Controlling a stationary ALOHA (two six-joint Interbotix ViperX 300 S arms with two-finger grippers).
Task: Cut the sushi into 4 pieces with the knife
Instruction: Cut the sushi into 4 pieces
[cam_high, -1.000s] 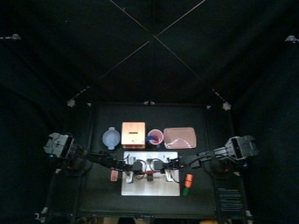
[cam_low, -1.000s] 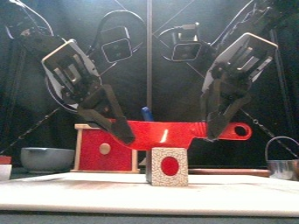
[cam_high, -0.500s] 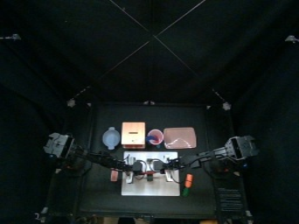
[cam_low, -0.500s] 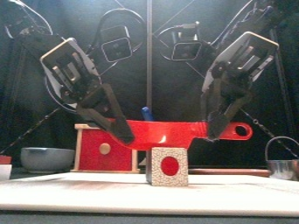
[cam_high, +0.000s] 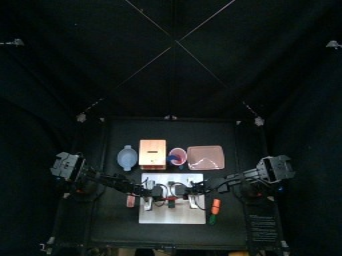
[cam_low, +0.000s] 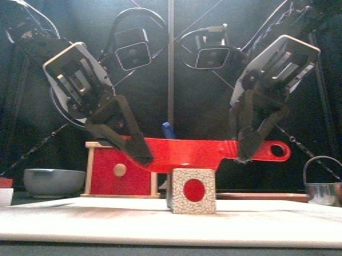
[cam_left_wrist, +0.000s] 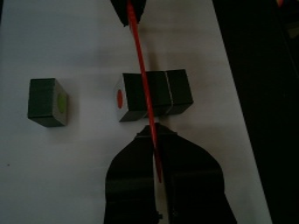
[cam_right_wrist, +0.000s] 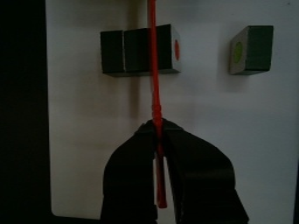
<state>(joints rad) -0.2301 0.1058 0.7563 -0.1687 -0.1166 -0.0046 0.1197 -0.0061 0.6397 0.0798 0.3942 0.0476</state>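
**Knife barely moved; the next cut is not pressed yet**

Over the last second my left fingers (cam_low: 134, 155) have edged down a touch. The red knife (cam_low: 187, 151) has slid very slightly toward its handle side. Otherwise it hangs level where it was, just over the sushi roll (cam_left_wrist: 170, 92). I judge that no new cut has landed: I am lining up, not pressing.

Both sets of fingers are clamped tight on the knife. The left grips the blade end, and my right fingers (cam_low: 242, 150) grip the handle next to its ring. Seen from my wrists, the blade lies over the seam between the red-faced end block and the other two.

Counting down:
- One counter (cam_high: 94, 228), and one white board (cam_high: 174, 216) on it carrying the sushi.
- One wooden box (cam_high: 151, 153), one pink tray (cam_high: 205, 155), one bowl (cam_high: 127, 157) and one red cup (cam_high: 177, 155), in a row behind the board.
- Two knives: the red one in my grip, and a blue knife (cam_low: 166, 128) standing in the cup.
- Four sushi blocks: three joined, and one loose piece (cam_left_wrist: 47, 101) lying apart on the board.

By my reckoning one cut is done and two are left.
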